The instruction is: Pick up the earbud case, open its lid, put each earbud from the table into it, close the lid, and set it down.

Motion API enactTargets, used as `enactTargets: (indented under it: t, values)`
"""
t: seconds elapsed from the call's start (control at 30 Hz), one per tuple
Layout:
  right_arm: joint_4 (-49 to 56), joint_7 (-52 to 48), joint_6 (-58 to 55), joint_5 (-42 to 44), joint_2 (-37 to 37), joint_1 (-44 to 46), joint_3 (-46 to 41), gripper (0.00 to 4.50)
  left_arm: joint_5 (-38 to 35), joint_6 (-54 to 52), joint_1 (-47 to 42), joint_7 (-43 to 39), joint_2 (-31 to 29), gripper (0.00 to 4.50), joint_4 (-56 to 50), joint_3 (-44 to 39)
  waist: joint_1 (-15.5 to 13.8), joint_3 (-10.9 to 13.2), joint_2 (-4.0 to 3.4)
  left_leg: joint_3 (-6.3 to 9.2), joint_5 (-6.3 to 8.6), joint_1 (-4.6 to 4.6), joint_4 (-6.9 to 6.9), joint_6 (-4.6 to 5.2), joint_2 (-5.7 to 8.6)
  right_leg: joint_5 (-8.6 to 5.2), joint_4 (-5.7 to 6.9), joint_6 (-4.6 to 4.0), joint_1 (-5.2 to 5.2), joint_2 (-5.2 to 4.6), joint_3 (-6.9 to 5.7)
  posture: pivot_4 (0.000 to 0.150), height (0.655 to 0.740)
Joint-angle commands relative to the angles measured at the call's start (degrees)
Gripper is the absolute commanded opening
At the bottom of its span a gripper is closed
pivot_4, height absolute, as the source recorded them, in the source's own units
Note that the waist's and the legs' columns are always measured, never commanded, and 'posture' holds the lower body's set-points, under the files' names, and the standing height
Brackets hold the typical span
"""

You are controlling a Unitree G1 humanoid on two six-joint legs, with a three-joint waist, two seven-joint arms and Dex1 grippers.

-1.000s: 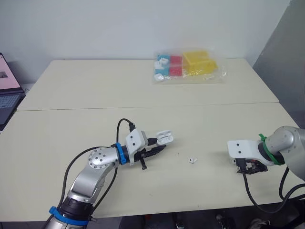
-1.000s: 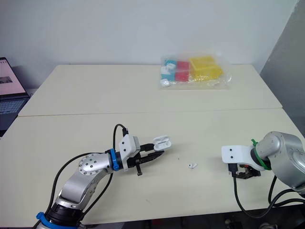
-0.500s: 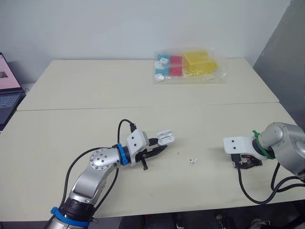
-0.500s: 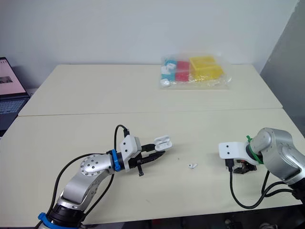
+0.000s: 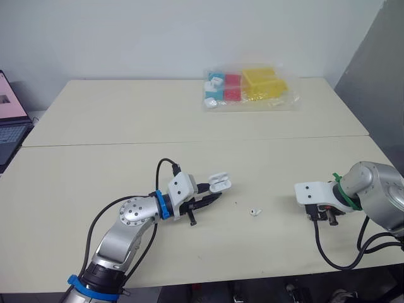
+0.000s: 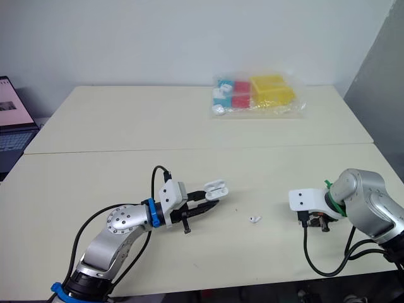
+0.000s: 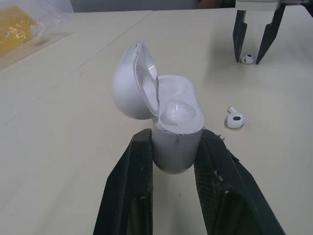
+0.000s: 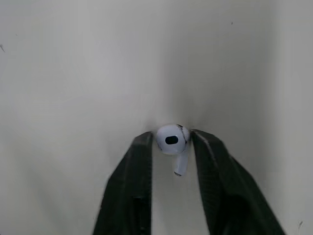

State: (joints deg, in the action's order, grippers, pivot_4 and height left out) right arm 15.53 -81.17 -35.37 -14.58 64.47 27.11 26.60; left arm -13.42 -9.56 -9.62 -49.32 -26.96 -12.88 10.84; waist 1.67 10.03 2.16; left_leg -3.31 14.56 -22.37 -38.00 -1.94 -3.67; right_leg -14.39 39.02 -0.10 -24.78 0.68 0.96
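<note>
My left gripper (image 5: 211,196) is shut on the white earbud case (image 7: 175,129), holding it just above the table with the lid (image 7: 132,83) swung open. Both slots of the case look empty. A loose white earbud (image 5: 255,211) lies on the table a little to the right of the case. Further right, my right gripper (image 8: 172,140) points straight down at the table, its fingers (image 8: 142,161) closed against both sides of a second earbud (image 8: 171,139) that rests on the surface.
A clear bag (image 5: 249,88) holding yellow, red and blue items lies at the far side of the table. A laptop (image 5: 9,120) stands at the far left edge. A black cable (image 5: 334,255) trails from my right wrist toward the front edge.
My right gripper has shifted slightly left and turned to point down over the earbud. The left gripper and the open case have stayed put.
</note>
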Motion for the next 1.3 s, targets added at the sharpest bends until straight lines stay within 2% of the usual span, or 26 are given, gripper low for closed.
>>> enactTargets:
  t: [0.03,0.17,0.33,0.47,0.57,0.7,0.83,1.0,1.17,1.3]
  values:
    - [0.69,-0.36,0.1,-0.1,-0.37,0.2,-0.47,0.44,0.17,1.53,-0.4,-0.11,0.15,0.79,-0.63,0.11,0.0,0.0,0.0,0.0,0.0,0.02,0.0,0.0,0.0,0.0,0.0,0.0,0.04,0.0,-0.01,0.15,0.74]
    - [1.09,-1.11,0.64,0.95,0.18,0.51,-1.66,0.44,0.33,2.01,-0.83,-0.52,0.2,0.79,0.25,0.1,0.0,0.0,0.0,0.0,0.0,0.11,0.01,0.0,0.0,0.0,0.0,0.0,0.1,0.0,0.0,0.15,0.74]
    - [4.24,-2.62,-0.65,8.19,0.81,0.58,-8.2,0.44,-0.42,2.57,-2.2,-0.63,0.92,0.79,1.55,-0.49,-0.01,0.0,0.0,0.01,0.0,0.11,0.02,0.0,0.0,0.0,0.0,0.0,0.1,0.0,0.0,0.15,0.74]
    - [11.11,1.28,-10.2,24.38,-8.61,3.54,-24.4,0.44,-3.7,-0.19,-4.51,-0.59,2.08,0.79,1.02,-1.73,0.1,0.01,0.01,0.03,0.0,0.12,0.02,0.0,0.0,0.0,0.01,0.0,0.11,0.0,0.04,0.15,0.74]
    - [15.57,8.34,-13.84,30.24,-16.89,3.72,-29.61,0.44,-5.1,-1.62,-6.35,-0.69,2.54,0.79,1.47,-2.08,-0.04,-0.01,0.05,0.11,0.0,0.14,0.02,0.0,-0.01,0.0,0.01,0.0,0.2,0.03,-0.1,0.15,0.74]
    - [18.26,18.33,-13.6,34.33,-27.03,3.56,-32.03,0.44,-6.15,-3.4,-8.41,-0.67,2.77,0.79,2.52,-2.48,-0.05,-0.02,0.05,0.09,0.0,0.31,0.05,-0.01,0.01,-0.01,-0.06,0.0,0.43,0.0,-0.11,0.15,0.74]
    - [19.86,30.89,-8.65,34.99,-40.92,0.92,-30.16,0.44,-8.69,-8.36,-11.05,-0.2,3.52,0.79,2.32,-3.07,0.02,-0.03,0.07,0.09,0.0,0.35,0.03,-0.01,0.01,0.0,-0.04,0.02,0.46,0.0,-0.05,0.15,0.74]
    - [17.91,39.56,-4.55,33.41,-47.3,-0.78,-27.62,0.44,-10.32,-11.01,-11.63,-0.92,2.96,0.79,2.18,-3.84,0.02,-0.02,0.06,0.09,0.0,0.34,0.06,-0.01,-0.02,0.0,-0.07,0.02,0.46,0.0,-0.05,0.15,0.74]
    - [15.77,42.39,4.52,30.08,-48.79,-3.55,-22.4,0.44,-10.28,-11.22,-12.94,-1.19,2.49,0.79,3.0,-4.66,0.03,-0.02,0.06,0.08,0.0,0.35,0.07,-0.01,-0.01,-0.01,-0.07,0.01,0.46,0.01,-0.1,0.15,0.74]
    - [13.28,43.31,11.58,26.03,-47.31,-6.75,-18.64,0.44,-10.85,-12.05,-13.47,-0.85,2.81,0.79,2.74,-5.45,0.01,-0.02,0.06,0.07,0.0,0.35,0.07,-0.01,-0.01,-0.01,-0.07,0.01,0.46,0.02,-0.1,0.15,0.74]
